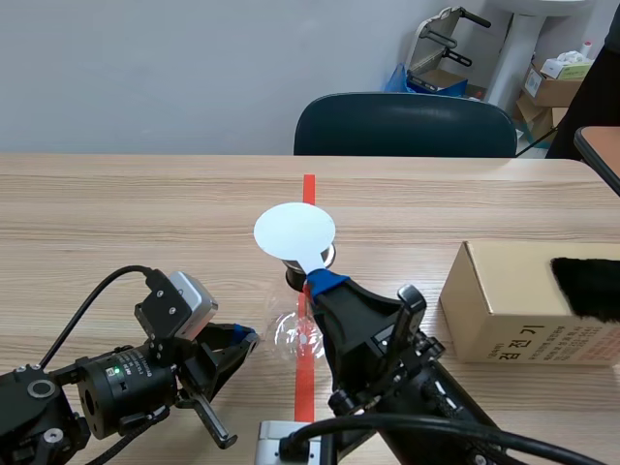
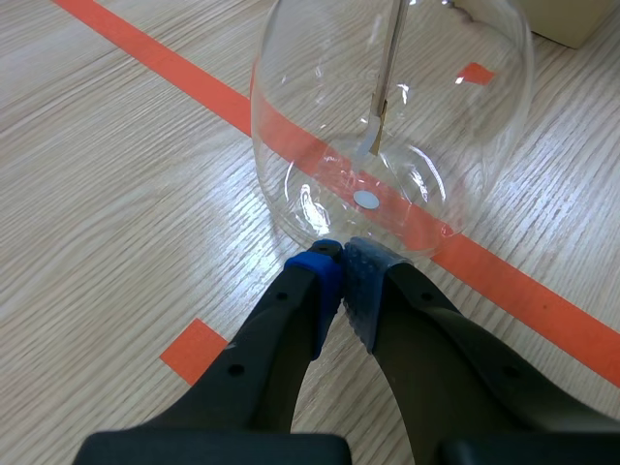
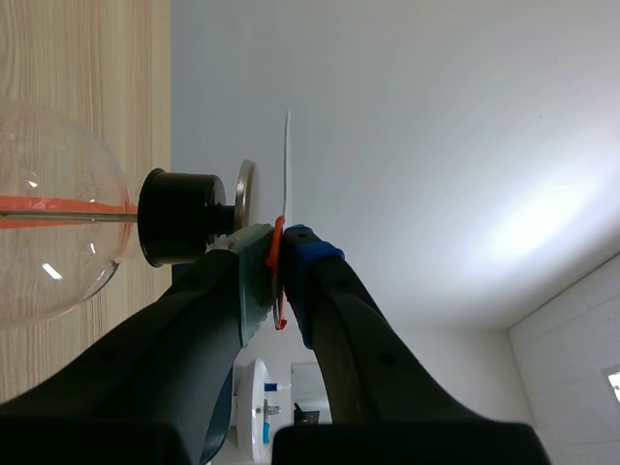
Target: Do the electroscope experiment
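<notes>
**Disc held over the electroscope cap**

The right pincer (image 1: 325,281) is clamped on the stem of a white disc (image 1: 294,232). The disc lies flat just above the metal cap (image 3: 244,199) of the electroscope flask (image 1: 294,334), with a narrow gap between them. The flask stands on the red tape line (image 1: 308,189). The left pincer (image 2: 341,254), fingers together, touches the flask's lower wall. A cardboard box (image 1: 513,310) stands well apart on the right. The tabletop (image 1: 116,223) runs wide to the flask's left and on to the far edge.

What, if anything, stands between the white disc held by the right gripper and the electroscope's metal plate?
Nothing visible. The disc, clamped in the right gripper, sits above the plate with only open air between them.
</notes>
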You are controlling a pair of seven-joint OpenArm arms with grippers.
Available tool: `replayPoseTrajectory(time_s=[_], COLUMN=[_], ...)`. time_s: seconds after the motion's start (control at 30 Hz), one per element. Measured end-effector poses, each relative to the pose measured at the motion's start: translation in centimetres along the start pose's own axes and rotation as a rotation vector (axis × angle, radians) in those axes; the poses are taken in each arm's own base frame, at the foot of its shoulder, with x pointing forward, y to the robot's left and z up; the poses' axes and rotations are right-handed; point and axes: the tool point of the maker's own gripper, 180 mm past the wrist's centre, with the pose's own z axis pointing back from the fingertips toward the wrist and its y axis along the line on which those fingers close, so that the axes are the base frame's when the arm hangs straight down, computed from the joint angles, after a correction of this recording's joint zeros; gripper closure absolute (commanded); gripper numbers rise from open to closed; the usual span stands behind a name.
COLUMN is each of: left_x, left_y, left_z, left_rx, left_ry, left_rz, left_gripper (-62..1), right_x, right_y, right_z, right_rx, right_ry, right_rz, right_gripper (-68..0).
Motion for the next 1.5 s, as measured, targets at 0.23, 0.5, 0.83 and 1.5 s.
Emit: replayPoseTrajectory(time_s=[0.23, 0.5, 0.83, 1.5], left_x=[0.0, 0.0, 0.0, 0.0], left_y=[0.0, 0.0, 0.0, 0.0], left_z=[0.0, 0.0, 0.0, 0.0], left_rx=[0.0, -0.001, -0.001, -0.001], left_ry=[0.0, 0.002, 0.002, 0.002], left_rz=[0.0, -0.004, -0.004, -0.004], left_gripper=[-4.0, -4.0, -4.0, -4.0], right_x=[-1.2, -6.2, -11.1, -8.7], right_y=[0.3, 0.3, 0.3, 0.3], right_z=[0.0, 1.1, 3.8, 2.2], right_rx=[0.018, 0.018, 0.018, 0.017], right_ry=[0.066, 0.349, 0.662, 0.503], right_rz=[-0.003, 0.0, 0.002, 0.001], right_gripper=[-1.1, -1.1, -1.1, -1.1])
